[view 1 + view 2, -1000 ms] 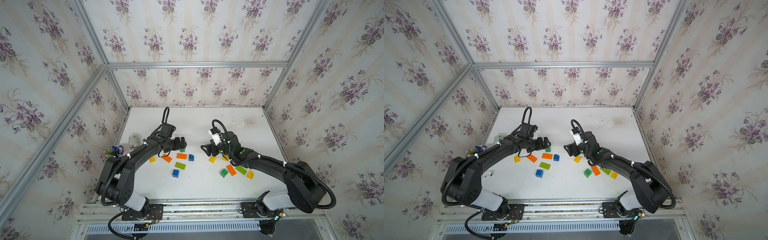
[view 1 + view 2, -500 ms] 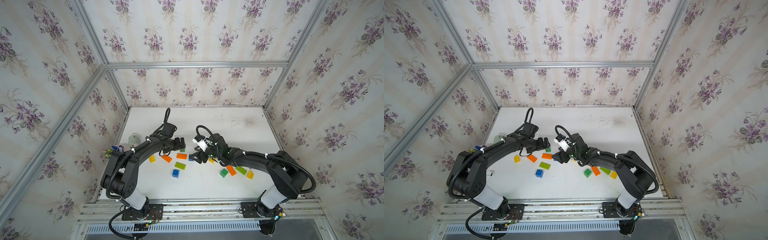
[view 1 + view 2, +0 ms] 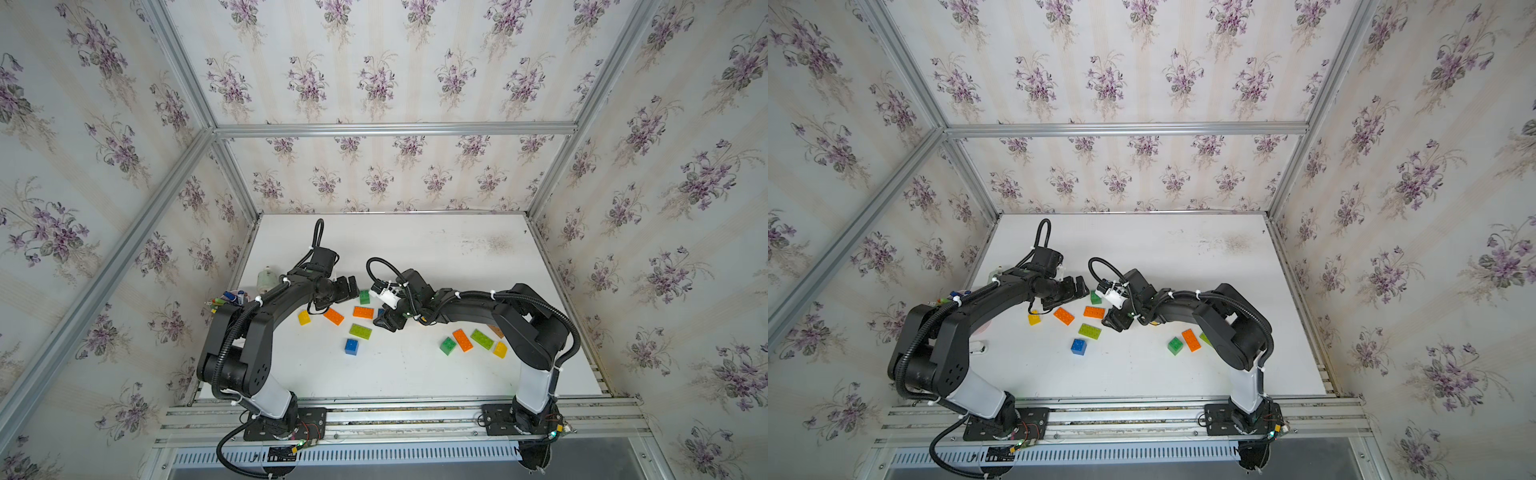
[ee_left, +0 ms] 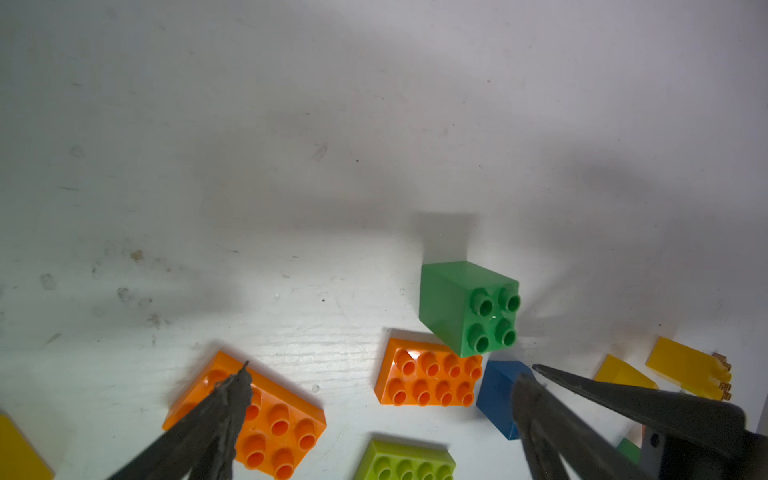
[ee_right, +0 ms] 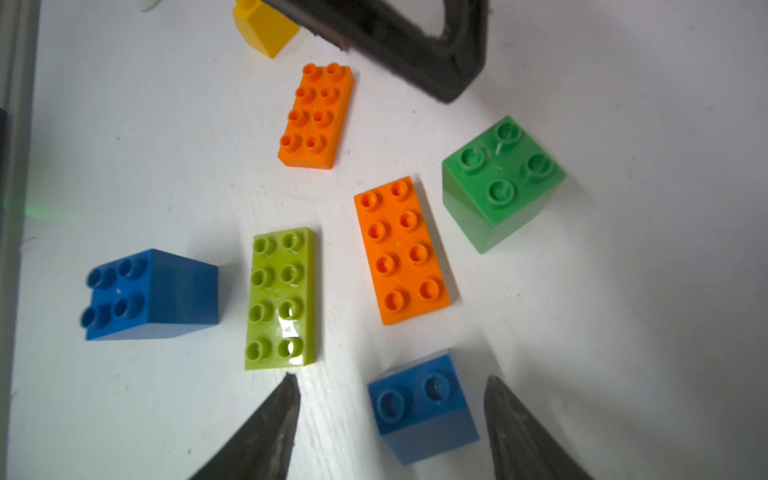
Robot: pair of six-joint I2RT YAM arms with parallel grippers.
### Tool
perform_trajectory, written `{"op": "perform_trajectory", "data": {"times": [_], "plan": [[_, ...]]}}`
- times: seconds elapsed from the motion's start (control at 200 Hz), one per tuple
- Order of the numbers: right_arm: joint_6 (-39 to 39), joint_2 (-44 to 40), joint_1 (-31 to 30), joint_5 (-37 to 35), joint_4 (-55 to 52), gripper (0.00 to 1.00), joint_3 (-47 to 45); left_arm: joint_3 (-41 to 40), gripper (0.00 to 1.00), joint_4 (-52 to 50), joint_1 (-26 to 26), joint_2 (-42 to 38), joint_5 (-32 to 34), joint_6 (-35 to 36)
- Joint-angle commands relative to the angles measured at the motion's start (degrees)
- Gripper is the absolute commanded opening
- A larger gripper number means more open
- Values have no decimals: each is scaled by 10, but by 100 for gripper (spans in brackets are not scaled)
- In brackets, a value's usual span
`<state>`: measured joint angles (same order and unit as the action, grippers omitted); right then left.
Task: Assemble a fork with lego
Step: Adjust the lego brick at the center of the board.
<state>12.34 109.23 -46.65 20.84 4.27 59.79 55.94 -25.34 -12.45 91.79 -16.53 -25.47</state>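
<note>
Between the right gripper's [image 5: 390,419] jaws a small blue brick [image 5: 422,405] is seen on the bench [image 5: 623,291], untouched; jaws parted. Left gripper [image 4: 382,415] is wide open, farther off.

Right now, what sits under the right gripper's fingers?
A small blue brick sits on the table between the right gripper's open fingers, untouched. In both top views the gripper covers it almost wholly.
</note>
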Motion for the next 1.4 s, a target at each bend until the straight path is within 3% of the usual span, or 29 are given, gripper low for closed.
{"op": "perform_trajectory", "data": {"times": [0.0,0.515,0.709,1.014,1.244,1.394], "plan": [[47,14,-6,-48,-37,66,11,-1,100,14,7,3,-14,5],[70,11,-9,-55,-52,32,7,-8,100,6,41,8,-28,23],[56,-6,-8,-64,-64,27,-8,-15,100,2,51,-1,-29,26],[50,-31,-9,-79,-64,30,-46,-23,100,2,63,-7,-37,31],[67,-48,-10,-72,-93,49,-26,-25,100,-5,75,-17,-81,37],[83,-57,-10,-50,-129,52,11,-28,100,-7,86,-25,-94,37]]}}
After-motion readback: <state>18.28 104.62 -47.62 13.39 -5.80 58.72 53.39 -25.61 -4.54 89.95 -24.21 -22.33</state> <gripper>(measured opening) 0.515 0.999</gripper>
